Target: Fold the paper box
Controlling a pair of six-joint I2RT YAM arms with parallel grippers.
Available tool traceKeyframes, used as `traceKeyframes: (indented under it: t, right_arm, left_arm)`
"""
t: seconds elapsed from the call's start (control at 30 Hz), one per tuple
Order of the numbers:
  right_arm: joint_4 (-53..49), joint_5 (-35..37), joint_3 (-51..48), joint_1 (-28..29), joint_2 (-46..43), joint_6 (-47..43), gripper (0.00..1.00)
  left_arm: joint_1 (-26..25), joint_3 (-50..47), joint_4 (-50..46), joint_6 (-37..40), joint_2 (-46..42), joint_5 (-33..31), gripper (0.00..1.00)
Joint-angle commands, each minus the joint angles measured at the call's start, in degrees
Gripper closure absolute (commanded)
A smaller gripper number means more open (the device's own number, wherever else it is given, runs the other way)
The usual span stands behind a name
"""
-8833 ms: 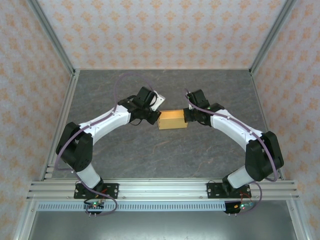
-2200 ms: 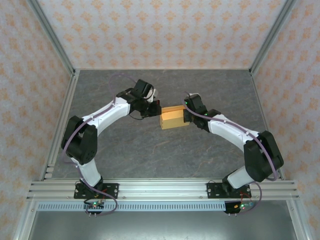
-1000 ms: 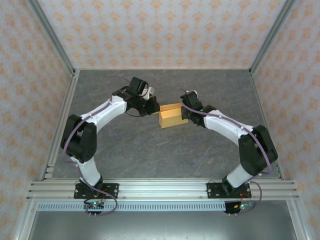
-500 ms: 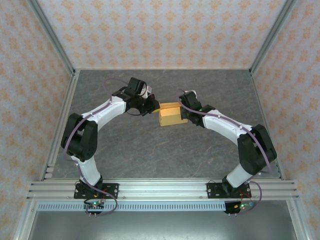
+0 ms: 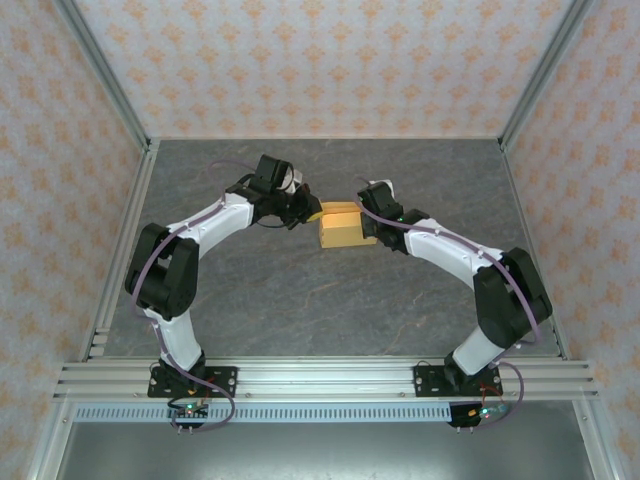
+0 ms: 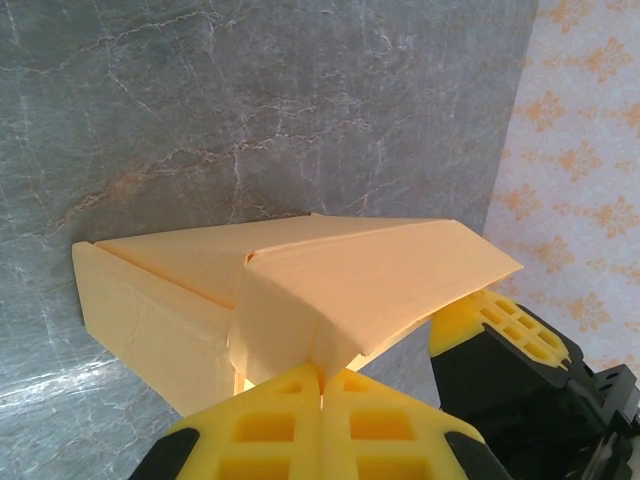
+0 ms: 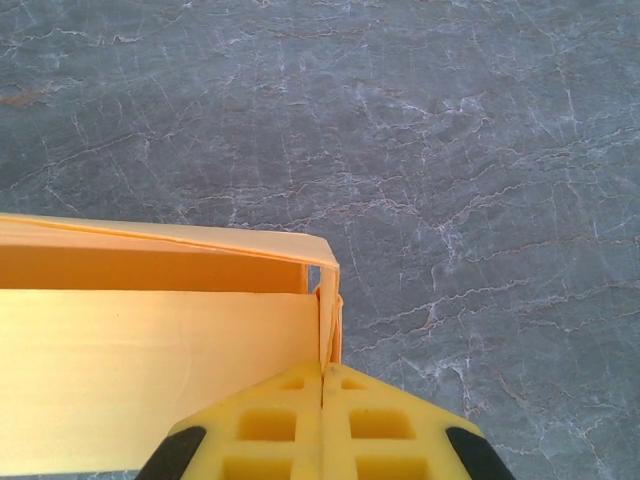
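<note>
The paper box [image 5: 346, 228] is a light orange-tan cardboard box lying on the grey table [image 5: 300, 300] between the two arms. My left gripper [image 5: 313, 212] is at its left end. In the left wrist view its yellow fingertips [image 6: 322, 378] are shut on a folded end flap of the box [image 6: 350, 280], whose lid stands partly raised. My right gripper [image 5: 369, 222] is at the right end. In the right wrist view it [image 7: 322, 372] is shut on the thin end wall of the box [image 7: 150, 350]. A yellow pad of the right gripper [image 6: 500, 320] shows past the lid.
Aluminium frame posts [image 5: 120, 110] and patterned walls [image 5: 320, 60] enclose the table on three sides. A rail [image 5: 320, 378] carrying both arm bases runs along the near edge. Bare grey table surface lies in front of and behind the box.
Both grippers and the box between them have crept slightly toward the far side. Both grips are unchanged.
</note>
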Motion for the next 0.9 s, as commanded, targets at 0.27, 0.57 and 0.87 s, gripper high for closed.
traceKeyframes:
  t: [0.27, 0.57, 0.87]
  right_arm:
    - [-8.21, -3.10, -2.03, 0.58, 3.47, -0.91, 1.00]
    - [-8.37, -3.20, -1.69, 0.62, 3.55, -0.65, 1.00]
    - [-8.61, -4.08, -1.51, 0.59, 3.44, -0.15, 1.00]
  left_arm:
    - [-0.30, -0.12, 3.16, -2.97, 1.86, 3.08, 1.00]
    - [-0.04, 2.16, -11.48, 11.68, 1.18, -1.27, 1.00]
    - [0.49, 0.75, -15.11, 17.10, 0.87, -4.91, 1.00]
